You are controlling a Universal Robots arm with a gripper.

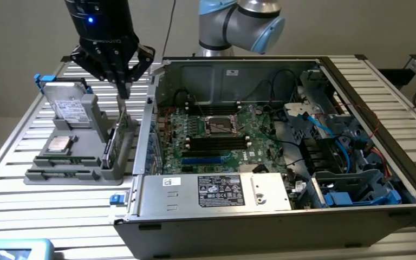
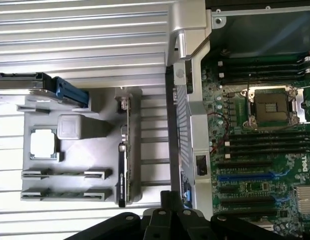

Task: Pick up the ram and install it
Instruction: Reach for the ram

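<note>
Two ram sticks, thin and green, lie in the front slots of a grey parts holder (image 1: 114,179): one ram stick (image 1: 67,161) (image 2: 64,174) and a second (image 1: 62,174) (image 2: 62,194) just in front of it. My gripper (image 1: 123,93) (image 2: 171,197) hangs shut and empty above the holder's edge nearest the computer case, over the taller green card (image 1: 117,138) (image 2: 123,160). It touches neither stick. Black memory slots (image 1: 215,142) (image 2: 260,142) lie beside the processor socket (image 1: 221,125) (image 2: 272,106) on the motherboard.
The holder also carries a silver processor chip (image 1: 58,143) (image 2: 43,142) and a hard drive (image 1: 71,105) (image 2: 19,82). The open computer case (image 1: 215,189) stands at the exterior view's right of the holder, its metal wall (image 2: 187,125) between them. Cables and blue brackets (image 1: 352,189) crowd the case's far side.
</note>
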